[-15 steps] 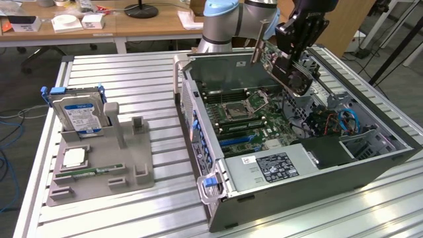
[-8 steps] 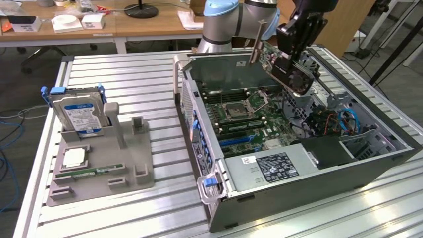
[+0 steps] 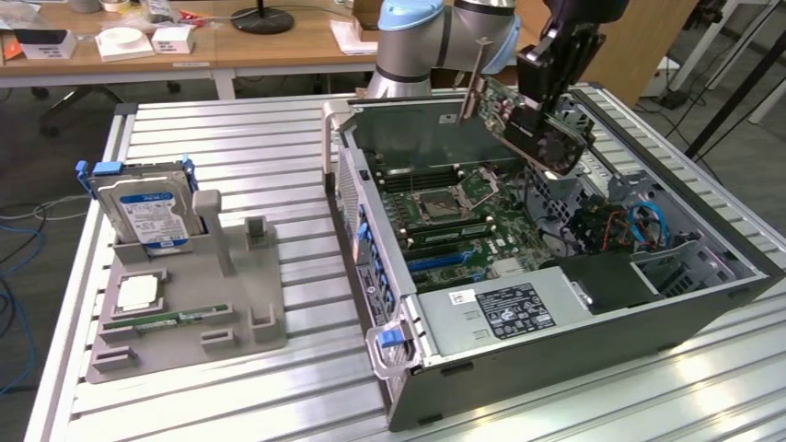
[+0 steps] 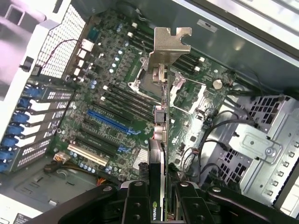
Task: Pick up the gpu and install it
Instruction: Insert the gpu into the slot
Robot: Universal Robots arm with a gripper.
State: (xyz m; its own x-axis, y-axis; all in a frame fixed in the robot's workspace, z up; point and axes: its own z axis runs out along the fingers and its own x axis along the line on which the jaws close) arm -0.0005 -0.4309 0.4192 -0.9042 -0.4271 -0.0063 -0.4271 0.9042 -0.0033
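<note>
Exterior view: gripper (image 3: pixel 543 87) clamped tight on gpu (image 3: pixel 540 129), held in air over open PC case (image 3: pixel 590 322), clear of motherboard (image 3: pixel 461 216). Card tilted; long axis slopes from silver metal bracket (image 3: pixel 473 78), up at exterior view's left, down toward its right. Black face, green board edge. Wrist view: gpu (image 4: pixel 160 140) edge-on, thin, bracket end far from fingers (image 4: pixel 135 205). At exterior view's left, hard drive (image 3: pixel 145 214) & memory stick (image 3: pixel 166 319) sit on gray holder (image 3: pixel 184 345), well apart.
</note>
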